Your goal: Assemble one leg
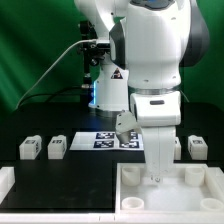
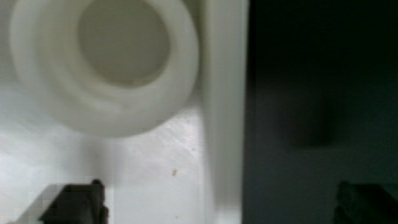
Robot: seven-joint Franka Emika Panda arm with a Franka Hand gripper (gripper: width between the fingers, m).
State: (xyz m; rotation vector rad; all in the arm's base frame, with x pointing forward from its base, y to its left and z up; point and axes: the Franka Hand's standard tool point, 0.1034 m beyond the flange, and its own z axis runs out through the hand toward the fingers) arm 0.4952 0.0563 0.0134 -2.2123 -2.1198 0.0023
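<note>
The large white panel [image 1: 135, 200] lies at the front, toward the exterior view's right, with round corner sockets [image 2: 103, 60]. My gripper [image 1: 155, 176] hangs just above the panel, near its back edge. In the wrist view my gripper [image 2: 222, 205] is open and empty. Its dark fingertips [image 2: 75, 205] stand wide apart, astride the panel's edge beside a socket. Two legs [image 1: 29, 148] [image 1: 57, 147], small white tagged blocks, stand on the black table at the exterior view's left. Another leg [image 1: 197, 147] stands at the right. One more [image 1: 178, 146] is partly hidden behind my arm.
The marker board [image 1: 105, 140] lies flat behind the panel, partly hidden by my arm. A white block [image 1: 6, 180] sits at the front left corner. The dark table [image 2: 320, 100] shows beside the panel's edge. A green curtain forms the backdrop.
</note>
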